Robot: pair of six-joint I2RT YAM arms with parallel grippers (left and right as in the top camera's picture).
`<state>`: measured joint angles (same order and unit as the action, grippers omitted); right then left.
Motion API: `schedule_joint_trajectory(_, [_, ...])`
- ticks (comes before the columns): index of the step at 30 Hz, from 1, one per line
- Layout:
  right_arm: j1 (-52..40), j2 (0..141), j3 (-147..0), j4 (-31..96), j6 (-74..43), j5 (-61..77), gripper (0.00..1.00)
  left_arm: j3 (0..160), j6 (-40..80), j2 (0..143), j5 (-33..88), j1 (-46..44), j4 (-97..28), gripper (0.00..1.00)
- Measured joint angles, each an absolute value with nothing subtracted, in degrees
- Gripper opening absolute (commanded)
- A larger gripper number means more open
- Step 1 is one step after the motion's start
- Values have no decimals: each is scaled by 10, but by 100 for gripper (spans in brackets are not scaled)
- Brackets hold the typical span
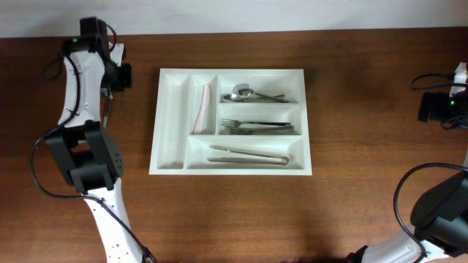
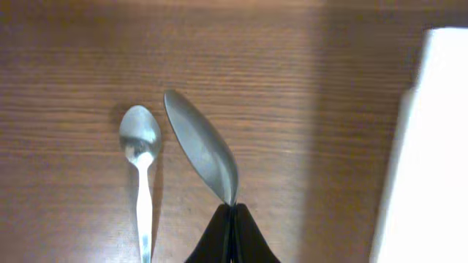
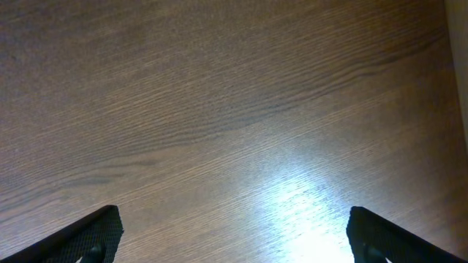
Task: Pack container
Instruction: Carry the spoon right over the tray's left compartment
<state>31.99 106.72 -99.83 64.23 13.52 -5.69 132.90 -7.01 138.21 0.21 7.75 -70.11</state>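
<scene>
The container (image 1: 167, 117) is a large white cutlery tray in the middle of the table; its edge shows at the right of the left wrist view (image 2: 431, 146). It holds a pink-handled piece (image 1: 203, 109), spoons (image 1: 252, 93), forks (image 1: 256, 126) and tongs (image 1: 248, 155). My left gripper (image 2: 234, 210) is left of the tray (image 1: 110, 93), shut on a silver knife (image 2: 201, 146) whose blade points away from the fingers. A silver spoon (image 2: 140, 146) lies on the table just left of the knife. My right gripper (image 3: 234, 234) is open and empty over bare wood.
My black right gripper with its cables (image 1: 439, 108) is held over the table's right edge. The left arm (image 1: 80, 153) stands along the left side and the right arm (image 1: 439, 212) at the bottom right. The tray's leftmost narrow compartment (image 1: 170, 109) holds nothing.
</scene>
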Motion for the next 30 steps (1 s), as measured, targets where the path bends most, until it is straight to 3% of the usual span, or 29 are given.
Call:
schedule_joint_trajectory(12, [320, 1067, -998, 642, 135, -57, 99, 1413, -67, 1382, 31, -8, -827, 2])
schedule_joint_trajectory(30, [320, 1067, -998, 642, 135, -57, 99, 1413, -6, 1382, 45, -75, -884, 3])
